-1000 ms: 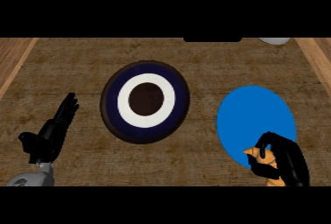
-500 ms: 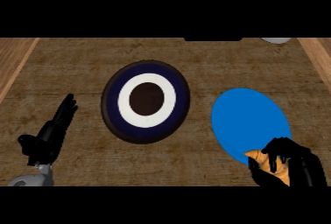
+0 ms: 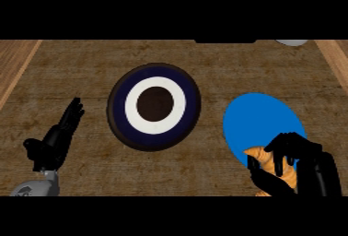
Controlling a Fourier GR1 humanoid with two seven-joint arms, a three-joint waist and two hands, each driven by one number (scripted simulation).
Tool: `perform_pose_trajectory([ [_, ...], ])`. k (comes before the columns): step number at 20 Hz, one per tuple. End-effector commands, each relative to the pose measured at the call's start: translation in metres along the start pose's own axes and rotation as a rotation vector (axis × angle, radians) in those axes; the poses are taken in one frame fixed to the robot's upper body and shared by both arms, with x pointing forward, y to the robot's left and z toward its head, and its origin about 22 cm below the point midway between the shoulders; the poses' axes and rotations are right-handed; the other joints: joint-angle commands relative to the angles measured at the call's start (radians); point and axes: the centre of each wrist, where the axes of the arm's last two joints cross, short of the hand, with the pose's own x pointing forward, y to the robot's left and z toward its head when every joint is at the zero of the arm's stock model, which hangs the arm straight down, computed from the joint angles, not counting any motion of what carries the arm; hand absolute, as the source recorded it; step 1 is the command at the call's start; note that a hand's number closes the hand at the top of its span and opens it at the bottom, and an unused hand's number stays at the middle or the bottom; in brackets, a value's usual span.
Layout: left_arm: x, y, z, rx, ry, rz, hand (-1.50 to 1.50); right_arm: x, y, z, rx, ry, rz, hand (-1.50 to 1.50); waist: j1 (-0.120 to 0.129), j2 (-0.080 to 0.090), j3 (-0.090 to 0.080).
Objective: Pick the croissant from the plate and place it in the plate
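Note:
An orange-brown croissant [image 3: 266, 159] sits at the near edge of the blue plate [image 3: 262, 120] at the right. My right hand [image 3: 302, 166] is curled round it, fingers over its top and thumb at its left, and hides much of it. A dark blue plate [image 3: 155, 106] with a white ring and a dark brown centre lies in the middle of the wooden counter. My left hand [image 3: 55, 140] rests open at the lower left, fingers pointing up, apart from both plates.
A pale round object [image 3: 293, 42] and a dark object [image 3: 224, 41] show at the far edge of the counter. Lighter wooden borders [image 3: 17, 69] run along the counter's left and right sides.
My right hand with the croissant has shifted a little left and up along the blue plate's near edge. The left hand has stayed put.

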Motion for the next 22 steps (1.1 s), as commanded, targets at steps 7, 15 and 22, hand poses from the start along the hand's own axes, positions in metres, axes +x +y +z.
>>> perform_pose_trajectory([
  [7, -0.010, 0.019, 0.014, -0.009, 0.011, 0.001, 0.00, 0.070, 0.054, -0.055, 0.096, -0.049, -0.036, 1.50, 0.014, 0.001, 0.000],
  [15, -0.003, -0.018, -0.003, -0.022, 0.006, 0.006, 0.00, 0.115, 0.106, -0.099, 0.158, -0.065, -0.087, 1.50, 0.017, 0.002, 0.000],
  [22, -0.004, 0.001, -0.002, -0.020, -0.028, -0.002, 0.00, 0.132, 0.161, -0.107, 0.168, -0.031, -0.098, 1.50, 0.024, 0.003, 0.000],
])
